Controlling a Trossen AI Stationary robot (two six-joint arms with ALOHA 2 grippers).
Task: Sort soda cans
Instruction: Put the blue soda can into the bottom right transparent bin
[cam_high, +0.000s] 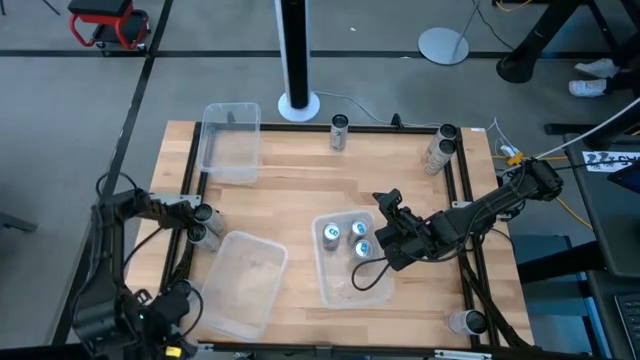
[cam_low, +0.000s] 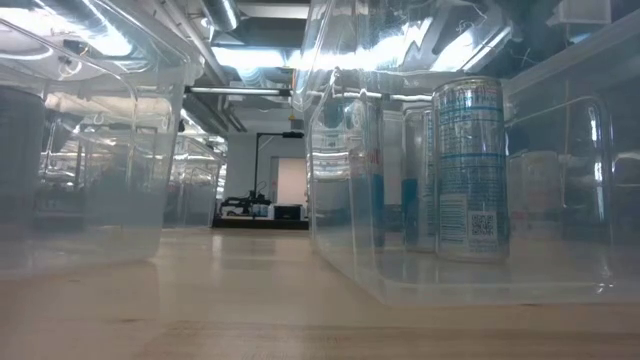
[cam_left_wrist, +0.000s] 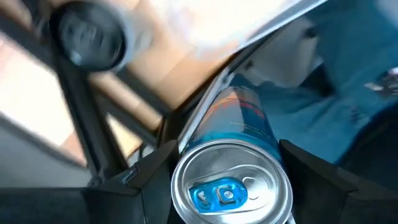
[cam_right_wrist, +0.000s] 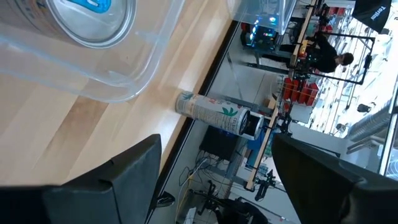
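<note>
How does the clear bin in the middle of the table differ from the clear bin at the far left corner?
The middle bin holds three silver cans standing upright; the far-left bin holds none. The right gripper hovers at the middle bin's edge, fingers open; no gripper is near the far-left bin. The middle bin sits slightly turned on the wood; the far-left bin overhangs the table's frame. Both are clear, rectangular plastic.

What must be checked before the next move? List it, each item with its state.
1. Left gripper shut on the held can: ok, fingers flank it at the table's left edge.
2. Held can lifted clear of the table: ok.
3. Right gripper empty: ok, open by the middle bin.
4. Room in the middle bin: ok, only three silver cans, upright.
5. All cans binned: not ok, loose cans wait at the table's edges.
</note>
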